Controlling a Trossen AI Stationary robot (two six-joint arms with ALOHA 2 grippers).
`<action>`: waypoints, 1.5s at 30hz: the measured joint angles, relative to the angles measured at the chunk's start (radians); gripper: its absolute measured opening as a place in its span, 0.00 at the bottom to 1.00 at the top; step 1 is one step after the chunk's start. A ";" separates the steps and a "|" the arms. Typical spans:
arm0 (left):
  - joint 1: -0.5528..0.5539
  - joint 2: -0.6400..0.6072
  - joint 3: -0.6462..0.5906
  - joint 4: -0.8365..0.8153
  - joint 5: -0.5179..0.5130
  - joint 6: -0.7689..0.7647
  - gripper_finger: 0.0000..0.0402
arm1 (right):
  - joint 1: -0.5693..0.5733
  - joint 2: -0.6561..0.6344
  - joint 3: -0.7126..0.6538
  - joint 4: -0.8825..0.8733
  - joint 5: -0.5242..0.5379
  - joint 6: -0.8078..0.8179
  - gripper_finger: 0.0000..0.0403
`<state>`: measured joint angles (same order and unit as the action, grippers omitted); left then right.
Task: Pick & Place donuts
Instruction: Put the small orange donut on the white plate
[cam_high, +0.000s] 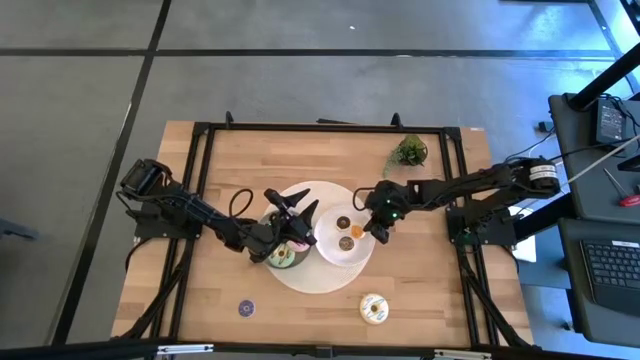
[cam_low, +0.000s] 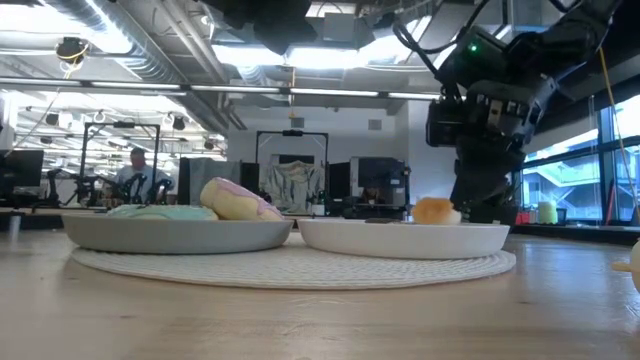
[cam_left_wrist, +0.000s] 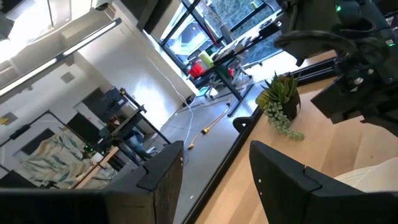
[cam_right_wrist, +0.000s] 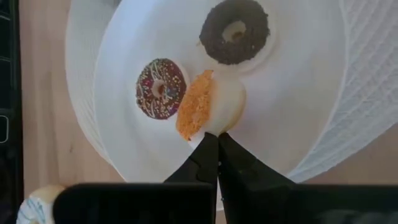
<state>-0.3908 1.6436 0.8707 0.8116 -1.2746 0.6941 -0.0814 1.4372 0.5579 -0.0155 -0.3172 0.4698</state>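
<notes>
Orange mini donut (cam_right_wrist: 200, 104): tipped up on its edge on the white plate (cam_right_wrist: 298, 106), centre of the right wrist frame, leaning against the sprinkled brown mini donut (cam_right_wrist: 161, 88); the chocolate donut (cam_right_wrist: 235, 31) lies flat near the top of that frame.
Right gripper (cam_right_wrist: 217, 146): fingers pinched together right at the orange donut's lower rim, holding nothing that I can see.
Main risk: the orange donut looks unstable on edge; a lift or sideways nudge by the closed fingers would likely topple or roll it, perhaps off the plate.
Second risk: the closed tips could drag the plate, which sits on a woven mat (cam_right_wrist: 367, 93).
Left gripper (cam_high: 292, 212): fingers partly open, carrying nothing, left of centre in the high frame over the grey plate (cam_high: 272, 262), where the green donut (cam_high: 283, 257) and pink donut (cam_low: 238, 199) lie.
Collision risk: both arms crowd the middle of the high frame; a reach by either could clip the other.
Remaining: purple mini donut (cam_high: 246, 308) and cream donut (cam_high: 373, 307) on the bare surface (cam_high: 430, 270), lower part of the high frame.
</notes>
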 joint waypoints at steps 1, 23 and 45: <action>0.000 0.000 0.000 0.000 0.001 0.000 0.45 | 0.002 0.001 0.000 -0.001 -0.004 0.001 0.01; 0.000 0.000 0.000 -0.001 0.004 0.000 0.45 | 0.014 0.001 0.000 -0.016 0.027 -0.001 0.18; 0.000 0.000 0.000 -0.001 0.004 -0.001 0.44 | 0.000 -0.005 0.000 -0.058 0.027 0.075 0.31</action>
<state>-0.3908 1.6436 0.8707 0.8106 -1.2707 0.6928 -0.0814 1.4318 0.5583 -0.0733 -0.2906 0.5445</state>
